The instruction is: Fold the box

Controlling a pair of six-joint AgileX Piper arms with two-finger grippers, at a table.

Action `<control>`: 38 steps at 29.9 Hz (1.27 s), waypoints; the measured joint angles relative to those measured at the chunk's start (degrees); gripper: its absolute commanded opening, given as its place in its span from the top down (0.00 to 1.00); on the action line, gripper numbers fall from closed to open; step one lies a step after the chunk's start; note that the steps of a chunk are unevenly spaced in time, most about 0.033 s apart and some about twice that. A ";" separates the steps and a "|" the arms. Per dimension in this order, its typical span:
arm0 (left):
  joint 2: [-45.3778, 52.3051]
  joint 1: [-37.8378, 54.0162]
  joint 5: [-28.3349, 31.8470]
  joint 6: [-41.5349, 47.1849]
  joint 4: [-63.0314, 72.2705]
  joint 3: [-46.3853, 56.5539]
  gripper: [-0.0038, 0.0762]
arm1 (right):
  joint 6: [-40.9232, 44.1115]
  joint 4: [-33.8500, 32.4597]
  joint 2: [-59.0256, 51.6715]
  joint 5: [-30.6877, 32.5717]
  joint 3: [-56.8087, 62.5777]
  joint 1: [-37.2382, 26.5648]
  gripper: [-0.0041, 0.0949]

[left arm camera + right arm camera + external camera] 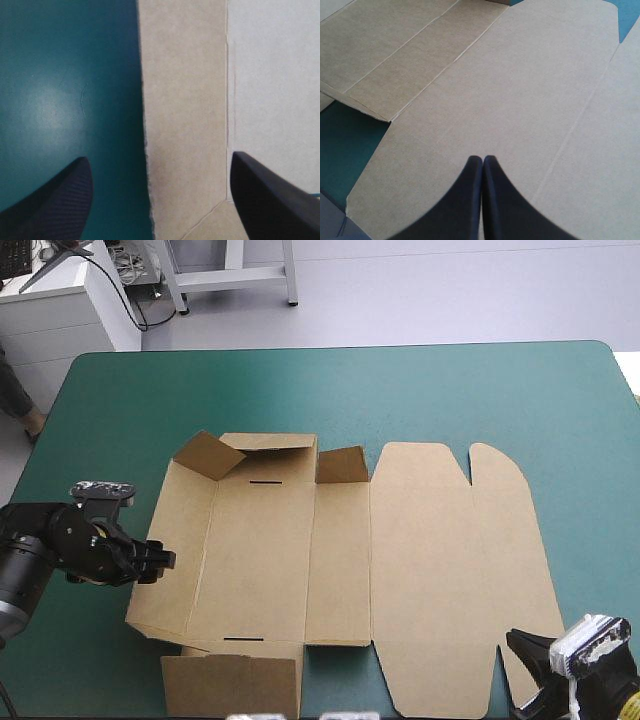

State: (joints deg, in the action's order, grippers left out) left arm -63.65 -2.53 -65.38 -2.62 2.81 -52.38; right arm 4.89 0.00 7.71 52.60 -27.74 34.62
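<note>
1. The box (pixel 340 560) lies in the middle of the tabletop (pixel 420 390). Its long axis runs left to right, with the tray part toward the left and the lid (pixel 450 570) flat toward the right.
2. Our left hand (pixel 162 559) sits at the box's left edge with its fingers spread. One finger is over the teal-green cover (pixel 65 90) and the other over board, so the left wall panel (pixel 185 100) lies between them.
3. Our right hand (pixel 482 161) has its fingers pressed together and holds nothing. It is at the lid's near right corner; we cannot tell whether it touches.
4. We judge the left wall to be the next fold, and the left hand is nearer to it.
5. The brown board is mostly flat. The far flaps (pixel 208 455) stand partly raised, and so does the near flap (pixel 230 685).
</note>
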 measured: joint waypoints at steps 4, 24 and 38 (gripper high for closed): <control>-0.05 9.06 0.10 -10.41 9.18 0.00 0.27 | 0.00 0.00 0.00 0.00 0.00 0.00 0.98; -16.09 20.12 -1.64 -33.03 31.09 5.06 0.41 | -0.22 0.00 0.00 0.00 0.00 0.00 0.98; -17.50 20.12 -0.98 -33.93 31.56 5.28 0.79 | -0.31 0.00 0.00 0.00 0.00 0.00 0.98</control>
State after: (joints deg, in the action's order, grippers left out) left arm -81.15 17.59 -66.36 -36.56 34.36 -47.11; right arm 4.58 0.00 7.71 52.60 -27.74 34.62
